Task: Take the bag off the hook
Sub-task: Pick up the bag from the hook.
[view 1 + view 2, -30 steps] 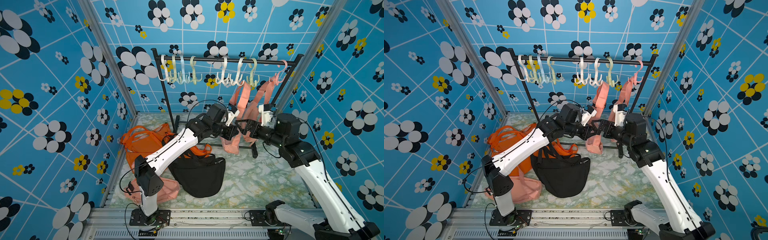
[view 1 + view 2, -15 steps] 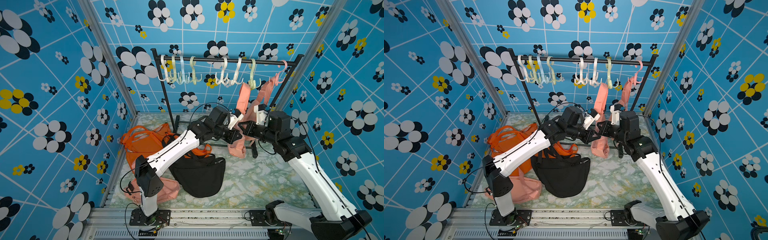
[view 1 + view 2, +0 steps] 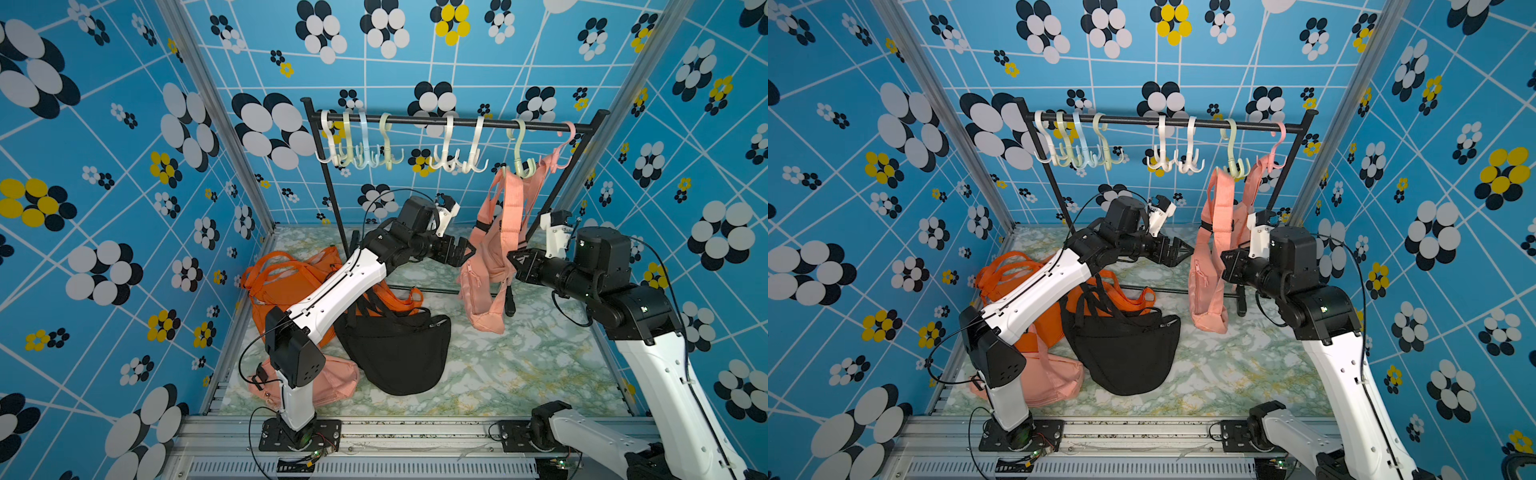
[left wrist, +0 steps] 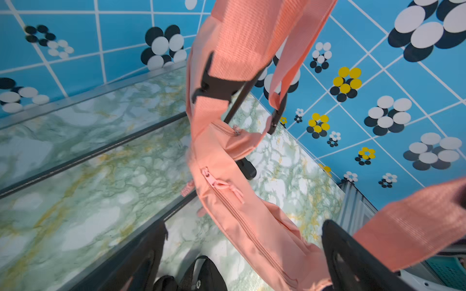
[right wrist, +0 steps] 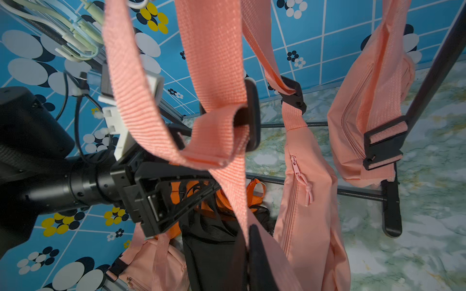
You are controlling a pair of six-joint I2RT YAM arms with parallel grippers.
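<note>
A salmon-pink bag [image 3: 486, 286] [image 3: 1204, 299] hangs by its strap [image 5: 234, 201] from a pale green hook [image 3: 521, 166] on the black rail [image 3: 436, 122]. More pink strap runs up to a pink hook [image 3: 567, 141]. My right gripper [image 3: 513, 262] [image 5: 248, 252] is shut on the strap, right beside the bag body. On the bag's other side my left gripper [image 3: 467, 253] [image 4: 239, 272] stands open, its fingers [image 4: 348, 259] wide apart with nothing between them. In the right wrist view a second pink bag [image 5: 365, 100] hangs by the rack post.
On the marble floor lie a black bag [image 3: 395, 353], an orange bag [image 3: 286, 286] and another pink bag [image 3: 332, 382] under my left arm. Several bare hooks [image 3: 357, 153] hang along the rail. The rack's foot [image 3: 509, 299] stands just behind the hanging bag.
My left gripper has opened and let go of the strap. My right gripper has closed on the strap and lifted a little, and the bag has swung slightly.
</note>
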